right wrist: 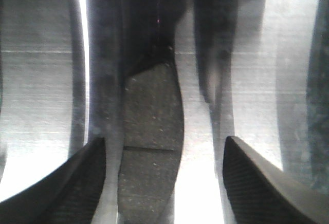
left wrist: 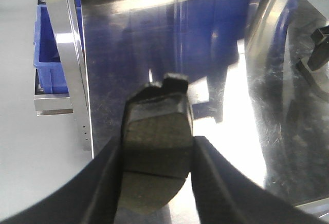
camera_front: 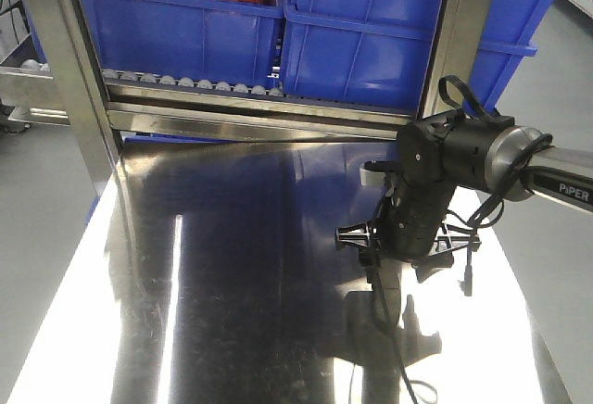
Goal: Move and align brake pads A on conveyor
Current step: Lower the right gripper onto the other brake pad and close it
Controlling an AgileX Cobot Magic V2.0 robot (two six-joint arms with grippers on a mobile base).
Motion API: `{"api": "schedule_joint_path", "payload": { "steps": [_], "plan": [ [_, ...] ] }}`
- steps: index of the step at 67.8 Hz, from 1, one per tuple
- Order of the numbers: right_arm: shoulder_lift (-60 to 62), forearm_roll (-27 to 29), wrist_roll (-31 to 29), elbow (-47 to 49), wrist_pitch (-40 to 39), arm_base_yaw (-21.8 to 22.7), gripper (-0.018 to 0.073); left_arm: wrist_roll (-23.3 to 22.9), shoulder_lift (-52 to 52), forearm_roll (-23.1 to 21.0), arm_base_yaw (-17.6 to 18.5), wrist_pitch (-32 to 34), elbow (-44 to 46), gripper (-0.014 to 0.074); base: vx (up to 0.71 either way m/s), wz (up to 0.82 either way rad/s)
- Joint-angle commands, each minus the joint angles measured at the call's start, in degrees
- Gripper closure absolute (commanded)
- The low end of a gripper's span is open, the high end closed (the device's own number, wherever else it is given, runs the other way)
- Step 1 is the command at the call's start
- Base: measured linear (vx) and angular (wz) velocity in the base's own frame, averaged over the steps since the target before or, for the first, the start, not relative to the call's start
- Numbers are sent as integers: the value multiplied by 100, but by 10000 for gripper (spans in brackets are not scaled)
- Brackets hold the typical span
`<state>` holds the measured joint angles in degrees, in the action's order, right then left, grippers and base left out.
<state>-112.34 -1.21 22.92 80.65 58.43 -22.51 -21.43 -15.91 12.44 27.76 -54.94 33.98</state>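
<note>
Over on the right side of the shiny steel table (camera_front: 232, 265), the black right gripper (right wrist: 164, 142) points down with its jaws spread wide. A flat dark-grey grooved brake pad (right wrist: 151, 126) lies on the metal between them. That pad's long axis runs away from the wrist camera, parallel to the inner faces of the two fingers, and its centre groove crosses it, so a closing move would pinch it across its short width. It sits just beside the finger on the left of that view and well clear of the other. I'd judge the gripper wants a small sideways shift to centre itself before closing, or the pad may get shoved along the slick steel. The left gripper (left wrist: 158, 149) is clamped on a second dark-grey brake pad (left wrist: 157, 126), held across its width with the notched end poking out past the fingertips. It hangs over the left side of the table, out of the front view. Blue plastic bins (camera_front: 371, 52) sit on the rack at the far edge. The roller conveyor shows under the bins, but I cannot tell which way either pad must travel. The right arm is plainly the nearer one to the pad on the table.
</note>
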Motion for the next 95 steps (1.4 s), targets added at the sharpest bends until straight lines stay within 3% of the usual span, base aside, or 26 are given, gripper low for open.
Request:
{"api": "schedule_joint_path", "payload": {
  "steps": [1,39,48,62,83,95],
  "plan": [
    [234,2,-84,203,-47,15,84,-60,-56,93,16,469,157,603,0,0],
    [-167,121,-59,259,-2,-99,117,-60,-56,93,16,469,157,603,0,0],
    [-167,121,-59,259,47,-99,249,-60,-56,93,16,469,157,603,0,0],
    [-59,121,-189,259,-4,-99,580,-60,-56,93,16,469,157,603,0,0],
    [1028,36,-325,-481,-689,61,569,-60,-56,93,16,469,157,603,0,0],
    [2035,41,-809,-1333,-988,572,566,-60,-56,93,16,469,157,603,0,0]
  ]
}}
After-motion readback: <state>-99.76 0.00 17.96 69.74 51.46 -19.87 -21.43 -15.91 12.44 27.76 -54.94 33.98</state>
